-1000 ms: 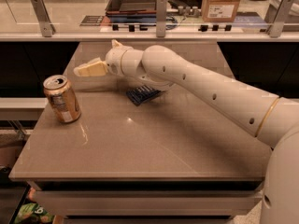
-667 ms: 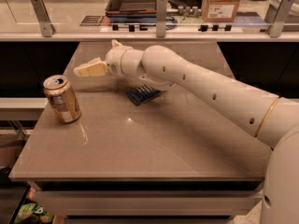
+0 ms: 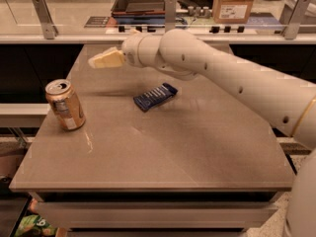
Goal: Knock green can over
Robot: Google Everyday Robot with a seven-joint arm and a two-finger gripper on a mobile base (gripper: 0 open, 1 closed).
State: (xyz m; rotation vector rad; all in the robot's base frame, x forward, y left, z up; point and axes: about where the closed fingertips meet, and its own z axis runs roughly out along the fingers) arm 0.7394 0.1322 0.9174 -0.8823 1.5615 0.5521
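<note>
Camera view of the worktop (image 3: 173, 147) with the arm reaching in from the right. The tool (image 3: 106, 59) hangs above the far left part of the surface, touching nothing; its pale fingers are wide open with nothing held between them. No green can is visible anywhere: it may be hidden behind the arm or lie outside the picture, which cannot be told. The only can in sight is an orange-gold can (image 3: 64, 104), standing upright below and slightly left of the tool, nearer the camera and well apart from it. A dark blue packet (image 3: 155, 96) lies flat below and to the right of the tool. Progress, as judged here: nothing is knocked over, so the whole task remains, beginning with locating the target. Writing: the can's label, the packet's pale markings and the white sticker on the cardboard box (image 3: 234, 4), beyond the tool to the right, are all unreadable.
</note>
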